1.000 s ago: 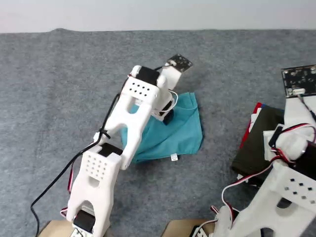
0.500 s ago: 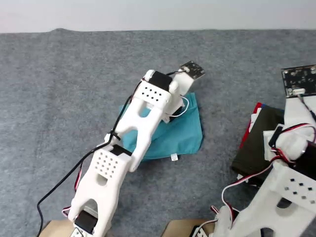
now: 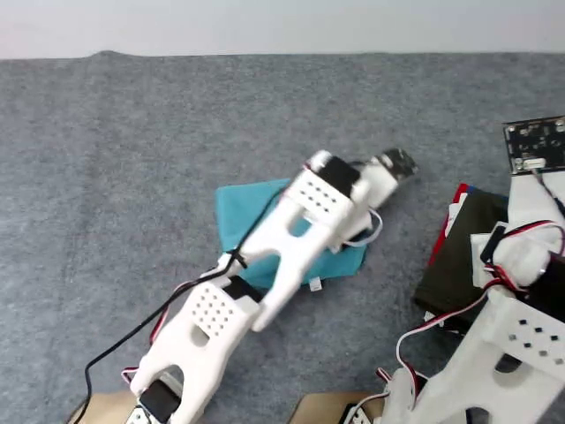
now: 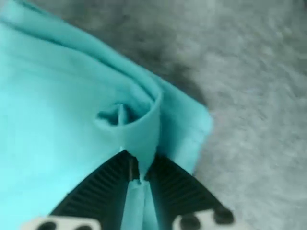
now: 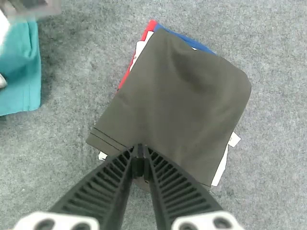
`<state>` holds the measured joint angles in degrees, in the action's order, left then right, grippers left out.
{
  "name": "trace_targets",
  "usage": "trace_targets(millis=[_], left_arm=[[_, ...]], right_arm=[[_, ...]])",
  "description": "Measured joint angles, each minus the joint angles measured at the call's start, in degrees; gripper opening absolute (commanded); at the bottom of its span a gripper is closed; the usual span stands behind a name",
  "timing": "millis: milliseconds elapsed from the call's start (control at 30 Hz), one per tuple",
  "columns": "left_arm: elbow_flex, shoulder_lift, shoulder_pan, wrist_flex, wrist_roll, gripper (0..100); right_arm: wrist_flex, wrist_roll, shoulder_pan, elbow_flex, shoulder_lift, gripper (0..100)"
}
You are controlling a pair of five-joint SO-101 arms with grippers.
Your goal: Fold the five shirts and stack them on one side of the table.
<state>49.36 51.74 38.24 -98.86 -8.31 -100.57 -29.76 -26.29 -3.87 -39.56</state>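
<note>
A teal shirt [image 3: 240, 215] lies mid-table, partly under my left arm [image 3: 305, 212], which stretches over it toward the right. In the left wrist view my left gripper [image 4: 136, 176] is shut on a raised fold of the teal shirt [image 4: 62, 124] near its edge. A stack of folded shirts [image 3: 461, 252] sits at the right, a dark shirt [image 5: 177, 100] on top with red, white and blue edges beneath. My right gripper [image 5: 139, 154] hangs shut above the near edge of that stack, holding nothing. The teal shirt [image 5: 18, 72] lies beside the stack.
Grey felt [image 3: 124, 150] covers the table, with open room to the left and at the back. The right arm [image 3: 516, 291] stands over the stack at the right edge. A black cable [image 3: 132, 331] trails from the left arm.
My left arm has swung to the right toward the stack with the teal shirt's edge in its gripper, uncovering the shirt's left part. The right arm has stayed still.
</note>
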Motion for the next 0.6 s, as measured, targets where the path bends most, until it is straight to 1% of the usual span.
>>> trace_targets(millis=[100, 167, 333, 467, 600], left_arm=[[-2.3, 0.0, 1.8, 0.0, 0.0, 12], [-2.4, 0.0, 2.2, 0.0, 0.0, 13], [-2.3, -1.1, 2.3, 0.0, 0.0, 13], [-2.3, -6.6, 2.2, 0.0, 0.0, 13], [-2.3, -10.2, -0.4, 0.0, 0.0, 11]], right_arm=[[0.0, 0.0, 0.0, -0.4, 0.0, 0.9], [0.1, 0.0, 0.0, -2.1, 0.0, 0.9], [1.0, 0.0, 0.0, -5.3, 0.0, 0.9], [1.7, 0.0, 0.0, -5.3, 0.0, 0.9], [2.0, 0.0, 0.0, -5.3, 0.0, 0.9]])
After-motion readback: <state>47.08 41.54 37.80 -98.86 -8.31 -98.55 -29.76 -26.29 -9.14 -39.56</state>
